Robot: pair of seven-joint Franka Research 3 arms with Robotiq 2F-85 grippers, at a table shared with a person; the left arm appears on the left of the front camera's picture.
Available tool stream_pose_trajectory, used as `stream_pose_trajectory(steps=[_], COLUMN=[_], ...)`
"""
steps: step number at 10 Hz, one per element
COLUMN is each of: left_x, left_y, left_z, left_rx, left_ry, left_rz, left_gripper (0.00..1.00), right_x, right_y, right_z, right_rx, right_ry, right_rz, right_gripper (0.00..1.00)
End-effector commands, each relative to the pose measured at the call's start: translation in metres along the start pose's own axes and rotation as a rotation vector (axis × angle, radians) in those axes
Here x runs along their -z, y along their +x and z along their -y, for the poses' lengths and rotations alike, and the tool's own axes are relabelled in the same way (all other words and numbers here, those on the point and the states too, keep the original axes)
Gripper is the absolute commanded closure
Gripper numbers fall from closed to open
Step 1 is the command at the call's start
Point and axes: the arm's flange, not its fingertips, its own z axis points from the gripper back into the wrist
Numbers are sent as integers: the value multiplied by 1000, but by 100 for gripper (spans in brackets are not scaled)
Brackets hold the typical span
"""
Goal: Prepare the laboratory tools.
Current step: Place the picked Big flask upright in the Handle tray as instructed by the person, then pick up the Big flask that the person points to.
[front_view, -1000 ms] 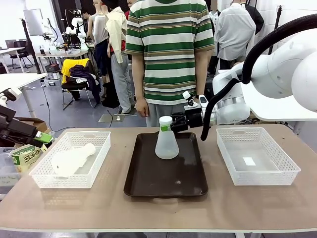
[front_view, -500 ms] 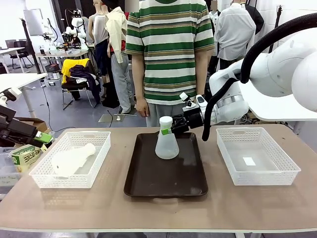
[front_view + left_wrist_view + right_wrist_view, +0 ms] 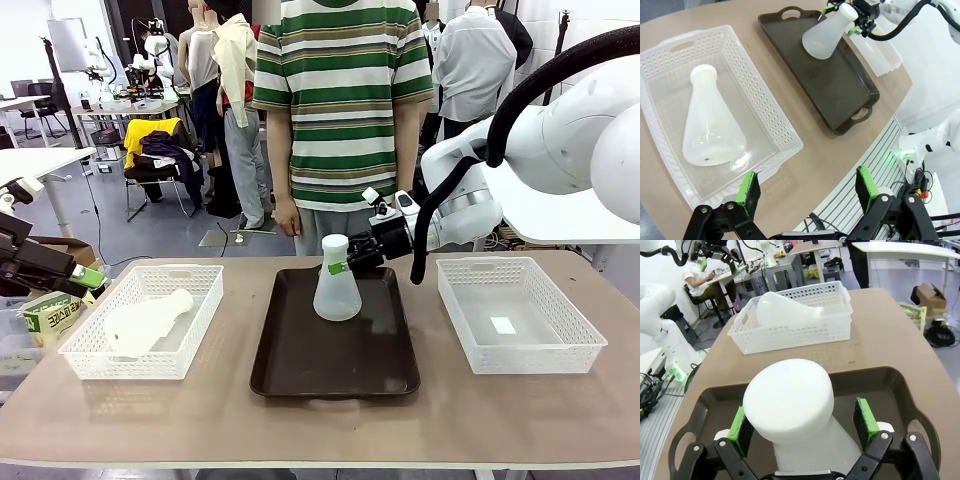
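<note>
**Right gripper (image 3: 345, 262) straddles the upright flask's neck, jaws parted**

Across the table (image 3: 480, 420) sit three containers in a row: a dark brown tray (image 3: 300, 375) in the middle, the left basket (image 3: 95, 360) and the right basket (image 3: 570, 350), both white mesh. A person in a striped shirt (image 3: 340, 100) stands at the far side, behind the tray.

The upright flask (image 3: 337, 290) stands flat on its base on the far half of the tray. The second flask (image 3: 710, 125) lies on its side in the left basket, its rimmed neck towards the basket's far end.

Both flasks look empty and so probably light, with smooth frosted walls. Whether they are glass or plastic cannot be told, so they are best treated as breakable. The cone is wide and sloped, and pads would likely slide up it. The narrow neck just under the white rim is the place to hold, with the rim acting as a stop. The lying flask would want a pinch across its neck from above, and its broad base may swing down once lifted.

In the right wrist view the green pads (image 3: 863, 422) flank the neck below the rim. One is close against it, the other stands off with tray showing between – spread, not clamping.

The left gripper (image 3: 807, 187) hangs beyond the table's edge, just beside the left basket – fingers wide apart, nothing between them.
</note>
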Motion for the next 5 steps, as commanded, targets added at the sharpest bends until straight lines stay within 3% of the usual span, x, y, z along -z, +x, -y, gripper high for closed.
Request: stream_pose_trajectory(steps=[1, 5], left_x=[0, 0], left_y=[0, 0], left_z=[-2, -2], left_rx=[12, 12], left_ry=[-15, -15], left_rz=[15, 15], left_gripper=[0, 0], right_x=[2, 2], right_y=[0, 0], right_z=[0, 0], right_rx=[-7, -7], right_ry=[1, 1], right_rz=[6, 6], right_gripper=[0, 0])
